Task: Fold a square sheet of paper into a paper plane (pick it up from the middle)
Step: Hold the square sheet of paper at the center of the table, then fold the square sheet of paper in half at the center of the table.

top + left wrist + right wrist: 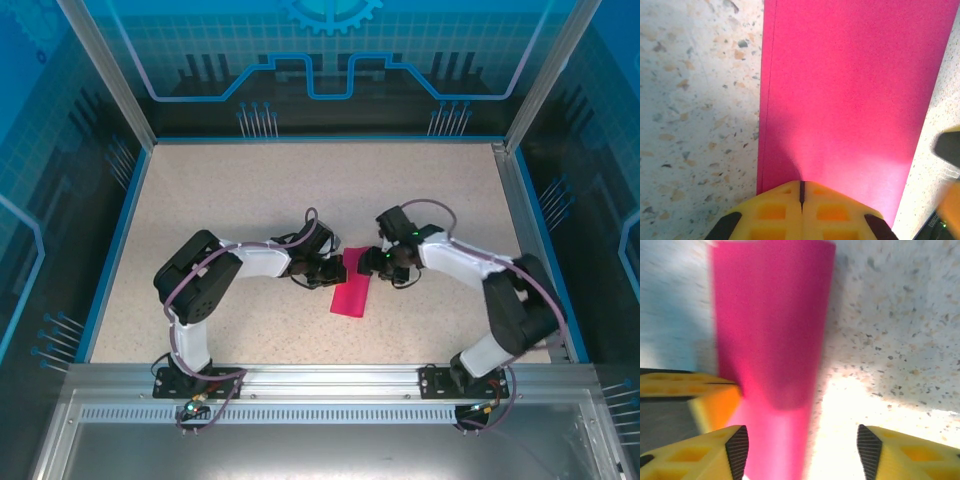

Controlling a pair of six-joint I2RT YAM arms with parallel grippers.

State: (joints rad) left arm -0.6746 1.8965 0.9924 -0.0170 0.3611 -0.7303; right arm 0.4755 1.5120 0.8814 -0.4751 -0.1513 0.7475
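Looking down from above and finding the paper lying on the table as a narrow pink strip. Noticing its far end sitting between the left gripper and the right gripper, both crowding in over it. Not making out either set of jaws from up there.

Turning to the left wrist camera and seeing the left gripper with yellow fingers pressed together, tips lying over the near edge of the paper. Catching a thin line close along the strip's left edge and speckled table on both sides. Not telling whether any paper is caught between those tips.

Turning to the right wrist camera and seeing the right gripper with jaws standing spread. Finding the paper, blurred, running up between them, closer to the finger on the left of the picture, with bare table beside it. Also catching the left gripper's yellow fingers touching the strip's left edge.
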